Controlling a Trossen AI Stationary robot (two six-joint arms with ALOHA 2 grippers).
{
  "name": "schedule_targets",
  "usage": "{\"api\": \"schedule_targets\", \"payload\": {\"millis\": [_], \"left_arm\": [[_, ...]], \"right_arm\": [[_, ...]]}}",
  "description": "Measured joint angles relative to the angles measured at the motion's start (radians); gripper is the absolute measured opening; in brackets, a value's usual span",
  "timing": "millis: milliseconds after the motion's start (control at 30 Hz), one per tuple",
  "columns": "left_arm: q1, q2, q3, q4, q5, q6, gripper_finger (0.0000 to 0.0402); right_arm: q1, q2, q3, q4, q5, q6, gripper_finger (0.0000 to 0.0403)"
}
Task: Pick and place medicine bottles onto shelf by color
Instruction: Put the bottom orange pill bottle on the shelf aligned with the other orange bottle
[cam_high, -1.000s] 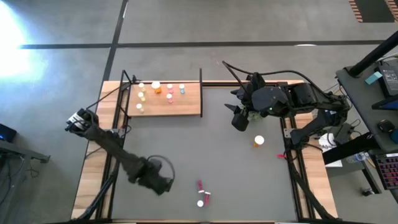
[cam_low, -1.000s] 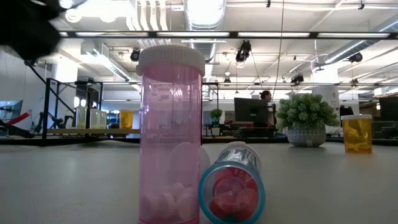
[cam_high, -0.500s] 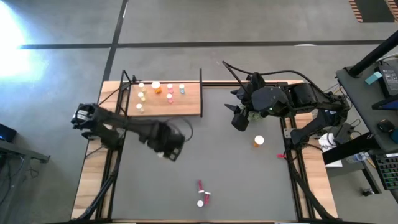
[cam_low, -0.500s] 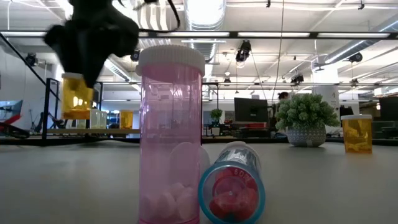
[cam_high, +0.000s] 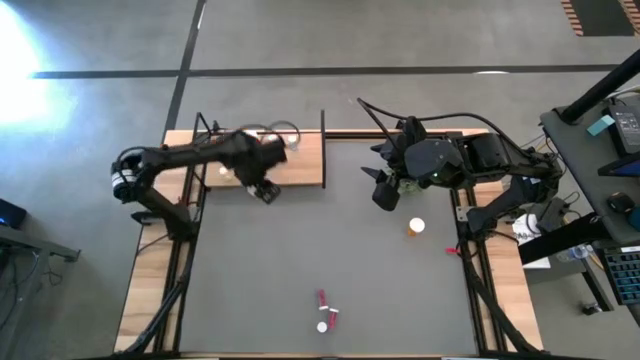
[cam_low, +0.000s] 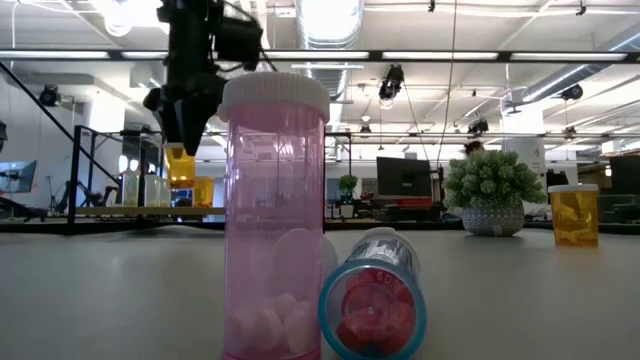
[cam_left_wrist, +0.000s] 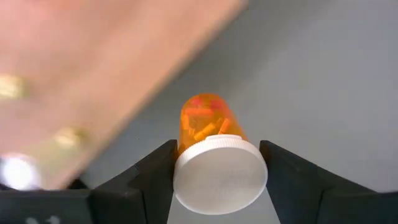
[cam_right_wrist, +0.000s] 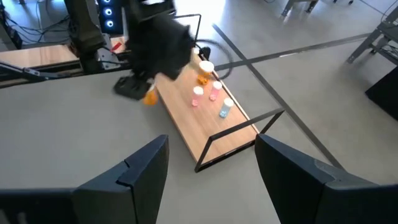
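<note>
My left gripper (cam_high: 265, 190) is shut on an orange medicine bottle (cam_left_wrist: 205, 121) with a white cap, in the air by the near edge of the light-wood shelf (cam_high: 285, 165). In the low view the bottle (cam_low: 181, 166) hangs under the gripper (cam_low: 188, 128). Several small bottles (cam_high: 272, 146) stand on the shelf. My right gripper (cam_high: 385, 192) is open and empty above the mat's far right part. Another orange bottle (cam_high: 416, 227) stands on the mat close to it. A pink bottle (cam_low: 275, 215) stands near the table's near edge, and another (cam_low: 373, 305) lies beside it. My left gripper pinches the white cap's rim (cam_left_wrist: 184, 171) between its two fingers (cam_left_wrist: 149, 177), one on each side. The fingers come from above and point down. The bottle hangs upright below them, cap up, lifted clear of the mat and the shelf.
A green plant in a pot (cam_low: 490, 190) stands at the far right of the table. The shelf has black upright posts (cam_high: 323, 130) at its ends. The grey mat (cam_high: 330, 250) is bare between the shelf and the pink bottles (cam_high: 325, 320).
My left gripper has carried the orange bottle from the table's near left part toward the far edge, up to the shelf's near edge. The bottle has stayed upright and clear of the mat. My right arm has kept still.
</note>
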Motion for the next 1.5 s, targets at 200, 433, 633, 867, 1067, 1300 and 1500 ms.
{"api": "schedule_targets", "payload": {"millis": [200, 433, 633, 867, 1067, 1300, 1500], "left_arm": [[0.190, 0.015, 0.000, 0.031, -0.003, 0.174, 0.0198], [0.305, 0.023, 0.003, 0.115, -0.003, 0.303, 0.0198], [0.351, 0.024, -0.008, 0.163, -0.005, 0.309, 0.0198], [0.377, 0.024, -0.013, 0.163, -0.032, 0.331, 0.0198], [0.389, 0.024, -0.015, 0.163, -0.043, 0.361, 0.0198], [0.400, 0.024, -0.015, 0.160, -0.043, 0.389, 0.0198], [0.410, 0.054, -0.015, 0.158, -0.042, 0.406, 0.0198]], "right_arm": [[0.000, 0.000, 0.000, 0.000, 0.000, 0.001, 0.0228], [0.000, 0.000, 0.000, 0.000, 0.000, 0.000, 0.0228], [0.000, 0.000, 0.000, 0.000, 0.000, 0.000, 0.0228], [0.000, 0.000, 0.000, 0.000, 0.000, 0.000, 0.0228], [0.000, 0.000, 0.000, 0.000, 0.000, 0.000, 0.0228], [0.000, 0.000, 0.000, 0.000, 0.000, 0.001, 0.0228], [0.000, 0.000, 0.000, 0.000, 0.000, 0.000, 0.0228]]}}
